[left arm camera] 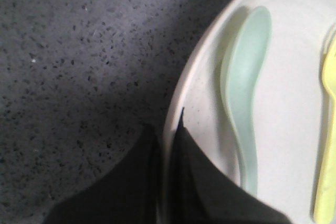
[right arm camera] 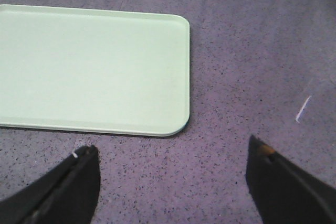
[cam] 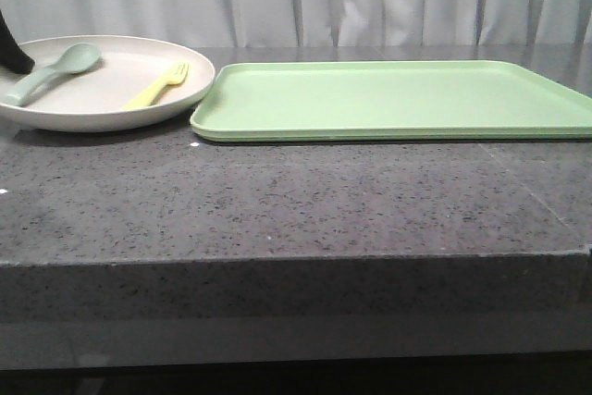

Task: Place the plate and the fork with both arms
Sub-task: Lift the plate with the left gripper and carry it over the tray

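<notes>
Left tool [left arm camera: 167,145] grips plate [cam: 111,113] rim; fork [cam: 159,86] tines point toward the tray [cam: 398,99].

Matte cream plate [cam: 102,104]; smooth plastic fork [cam: 159,87]; speckled stone-like table [cam: 296,201]

Speckled grey table [cam: 277,201] bearing plate [cam: 111,108], tray [cam: 398,99].

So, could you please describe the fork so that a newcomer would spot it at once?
Left of the light-green tray on the grey counter sits a round cream plate. Two utensils lie inside it; the fork is the slim pale-yellow one nearer the tray, with short tines, unlike the muted-green spoon.
</notes>
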Controlling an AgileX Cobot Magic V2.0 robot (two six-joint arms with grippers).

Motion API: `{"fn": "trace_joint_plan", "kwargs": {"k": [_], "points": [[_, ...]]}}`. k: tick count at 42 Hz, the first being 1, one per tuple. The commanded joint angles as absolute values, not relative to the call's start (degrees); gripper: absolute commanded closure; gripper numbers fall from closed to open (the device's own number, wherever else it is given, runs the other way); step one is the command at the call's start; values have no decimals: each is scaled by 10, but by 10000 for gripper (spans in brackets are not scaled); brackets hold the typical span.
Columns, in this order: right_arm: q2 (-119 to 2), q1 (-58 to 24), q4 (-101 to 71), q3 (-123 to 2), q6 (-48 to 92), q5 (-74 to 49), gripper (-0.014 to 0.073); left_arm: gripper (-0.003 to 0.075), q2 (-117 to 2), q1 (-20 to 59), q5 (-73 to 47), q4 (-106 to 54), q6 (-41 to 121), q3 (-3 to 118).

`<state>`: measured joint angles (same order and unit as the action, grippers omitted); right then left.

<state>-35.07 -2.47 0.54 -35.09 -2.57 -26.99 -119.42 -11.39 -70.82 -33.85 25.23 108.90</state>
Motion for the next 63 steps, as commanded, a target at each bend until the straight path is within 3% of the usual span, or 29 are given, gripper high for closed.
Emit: {"fn": "trace_joint_plan", "kwargs": {"k": [1,25,41,63], "points": [[-354,-23,13,-371,-23,-232,1,739,-1146,-112,-727,-383,251,1104],[-354,-23,13,-371,-23,-232,1,739,-1126,-112,-727,-396,219,1108],[-354,-23,13,-371,-23,-232,1,739,-1126,-104,-727,-490,210,1108],[-354,-23,13,-371,-23,-232,1,739,-1126,34,-646,-439,114,1108]]}}
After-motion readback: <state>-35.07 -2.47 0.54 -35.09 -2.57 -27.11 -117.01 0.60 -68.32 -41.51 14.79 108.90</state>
